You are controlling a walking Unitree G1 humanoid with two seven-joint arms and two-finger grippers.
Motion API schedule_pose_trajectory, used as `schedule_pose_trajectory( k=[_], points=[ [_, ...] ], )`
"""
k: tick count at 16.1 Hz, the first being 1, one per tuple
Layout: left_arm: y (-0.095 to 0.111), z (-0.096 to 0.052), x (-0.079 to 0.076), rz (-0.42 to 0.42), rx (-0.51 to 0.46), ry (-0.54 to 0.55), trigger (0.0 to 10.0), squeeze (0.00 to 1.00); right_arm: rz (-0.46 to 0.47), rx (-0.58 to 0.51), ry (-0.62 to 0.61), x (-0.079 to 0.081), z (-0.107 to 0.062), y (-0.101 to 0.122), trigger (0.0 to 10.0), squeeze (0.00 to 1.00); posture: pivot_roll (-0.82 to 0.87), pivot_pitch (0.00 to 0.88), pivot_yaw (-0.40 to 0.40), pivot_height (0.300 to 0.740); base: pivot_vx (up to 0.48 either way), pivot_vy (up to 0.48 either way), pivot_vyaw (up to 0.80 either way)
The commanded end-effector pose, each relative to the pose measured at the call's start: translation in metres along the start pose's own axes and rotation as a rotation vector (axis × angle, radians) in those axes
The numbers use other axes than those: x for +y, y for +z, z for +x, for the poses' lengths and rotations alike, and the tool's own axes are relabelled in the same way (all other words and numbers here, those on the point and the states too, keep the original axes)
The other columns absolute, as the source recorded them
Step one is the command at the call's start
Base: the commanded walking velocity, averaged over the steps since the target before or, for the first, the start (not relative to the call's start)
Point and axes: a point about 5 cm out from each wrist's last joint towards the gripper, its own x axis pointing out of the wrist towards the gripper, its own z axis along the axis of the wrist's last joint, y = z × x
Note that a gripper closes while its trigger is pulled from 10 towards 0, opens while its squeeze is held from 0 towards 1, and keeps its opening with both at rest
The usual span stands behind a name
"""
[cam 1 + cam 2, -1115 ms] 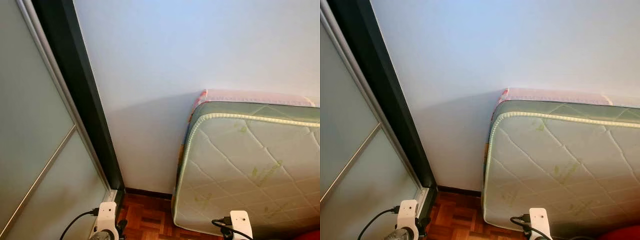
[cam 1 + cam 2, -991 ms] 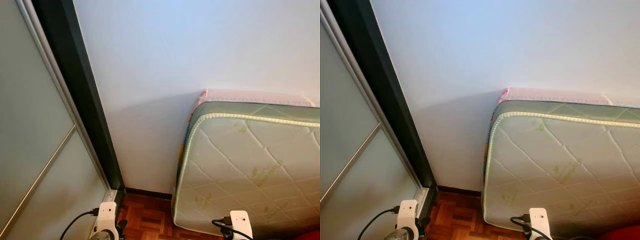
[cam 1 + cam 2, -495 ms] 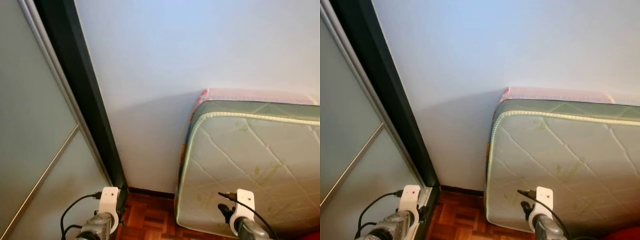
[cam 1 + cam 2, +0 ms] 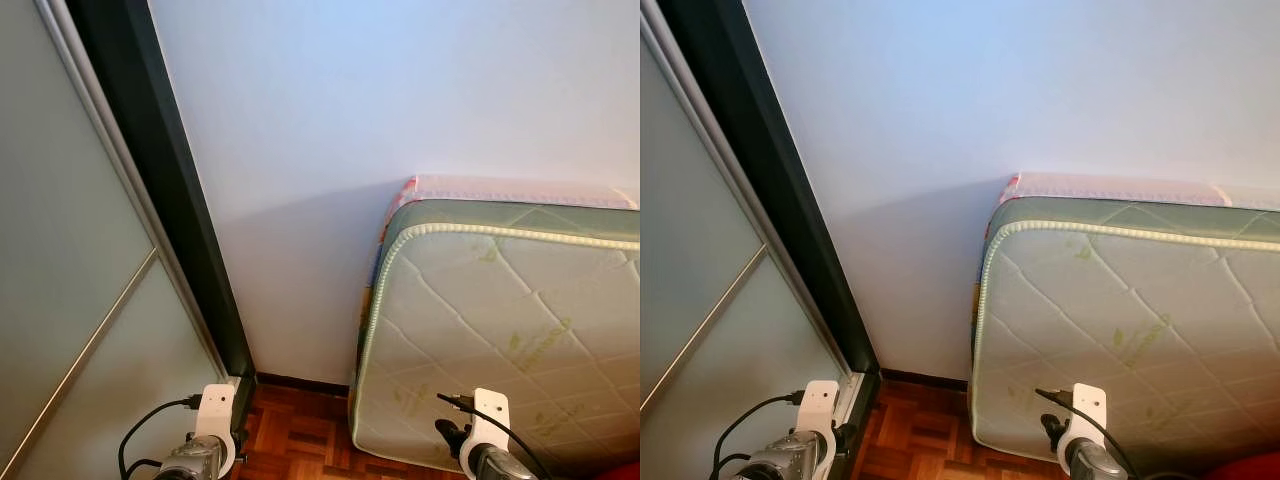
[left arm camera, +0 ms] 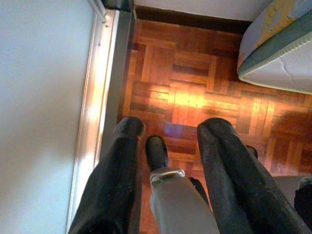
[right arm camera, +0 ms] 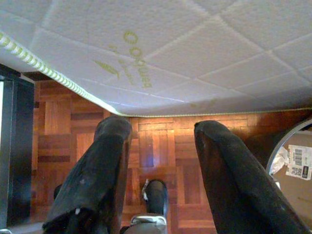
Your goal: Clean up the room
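Both arms hang low, with only their white wrist mounts at the bottom of the eye views, the left (image 4: 215, 415) and the right (image 4: 487, 420). Over the parquet floor (image 5: 190, 92), my left gripper (image 5: 171, 127) is open and holds nothing, close to a sliding door's track (image 5: 100, 97). My right gripper (image 6: 163, 127) is open and empty too, just in front of the lower edge of a mattress (image 6: 170, 48). A dark part of the gripper itself shows between the left fingers.
A quilted white and green mattress (image 4: 500, 330) leans on its side against the pale wall (image 4: 350, 120). A frosted sliding door (image 4: 70, 300) in a dark frame (image 4: 170, 200) stands to the left. A round-rimmed object with a barcode label (image 6: 292, 161) and something red (image 4: 625, 470) lie at the right.
Both wrist mounts have come up a little in the eye views. The mattress, door and wall stay where they were.
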Motion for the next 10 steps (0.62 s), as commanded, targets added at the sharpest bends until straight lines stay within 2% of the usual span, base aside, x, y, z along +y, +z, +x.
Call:
schedule_pose_trajectory(
  k=[1, 10],
  points=[
    [-0.0012, 0.0, 0.0003, -0.008, 0.003, 0.012, 10.0, 0.0, 0.018, 0.003, -0.005, -0.0013, -0.0001, 0.0, 10.0, 0.0, 0.03, 0.0, -0.004, 0.74, 0.0, 0.0, 0.0],
    [-0.0037, -0.0002, 0.0004, 0.003, 0.011, 0.01, 10.0, 0.0, 0.0, 0.01, 0.002, -0.0015, -0.0004, -0.002, 10.0, 0.0, 0.03, 0.0, -0.004, 0.74, 0.0, 0.0, 0.0]
  ],
)
